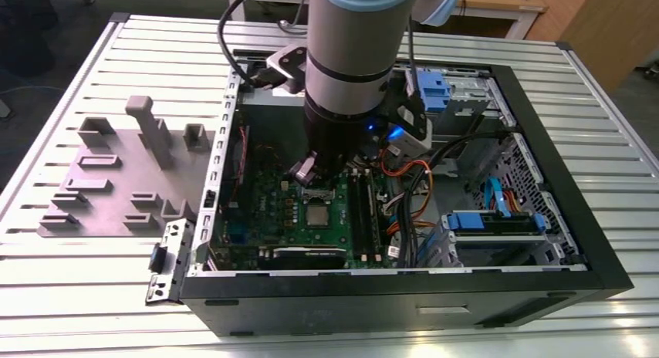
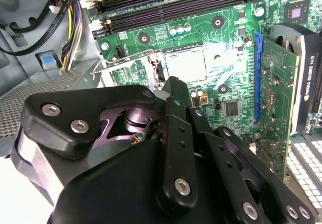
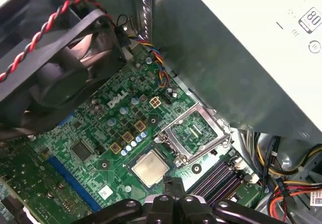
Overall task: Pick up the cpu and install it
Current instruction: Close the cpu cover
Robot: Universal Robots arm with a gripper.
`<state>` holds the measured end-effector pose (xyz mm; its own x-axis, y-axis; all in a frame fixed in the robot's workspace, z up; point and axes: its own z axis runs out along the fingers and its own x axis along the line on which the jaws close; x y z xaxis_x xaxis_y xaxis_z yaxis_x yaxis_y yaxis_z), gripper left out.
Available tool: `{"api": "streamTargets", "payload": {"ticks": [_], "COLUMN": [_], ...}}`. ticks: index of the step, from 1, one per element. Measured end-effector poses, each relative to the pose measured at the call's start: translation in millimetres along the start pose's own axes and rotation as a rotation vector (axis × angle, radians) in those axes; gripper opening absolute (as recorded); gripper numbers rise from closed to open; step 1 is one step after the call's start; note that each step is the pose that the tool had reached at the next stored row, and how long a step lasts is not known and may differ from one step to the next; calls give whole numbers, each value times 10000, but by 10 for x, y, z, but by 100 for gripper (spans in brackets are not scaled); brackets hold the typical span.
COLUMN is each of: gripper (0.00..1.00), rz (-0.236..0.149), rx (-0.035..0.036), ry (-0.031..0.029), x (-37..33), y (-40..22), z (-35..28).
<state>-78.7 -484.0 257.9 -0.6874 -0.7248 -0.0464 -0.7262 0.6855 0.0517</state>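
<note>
Gripper linkage in foreground, jaws together with nothing between them, above the cpu seated in the motherboard socket.

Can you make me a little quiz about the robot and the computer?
1. True or false: the cpu lies on the green circuit board inside the computer case.
2. The metal frame beside the cpu is: A) flipped open, B) shut over the cpu, C) lying on the table.
3. Fill in: the grey moulded plate sits outside the case, on the exterior view's ____.

Key: 1 true; 2 A; 3 left.
</note>
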Motion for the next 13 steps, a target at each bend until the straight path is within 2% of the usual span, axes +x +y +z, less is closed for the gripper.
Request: {"api": "streamTargets", "payload": {"ticks": [5,13], "gripper": [11,11], "rz": [-1,0], "rx": [0,0], "ry": [0,0], "x": [-26,-32], "y": [-28,-34], "z": [1,1]}}
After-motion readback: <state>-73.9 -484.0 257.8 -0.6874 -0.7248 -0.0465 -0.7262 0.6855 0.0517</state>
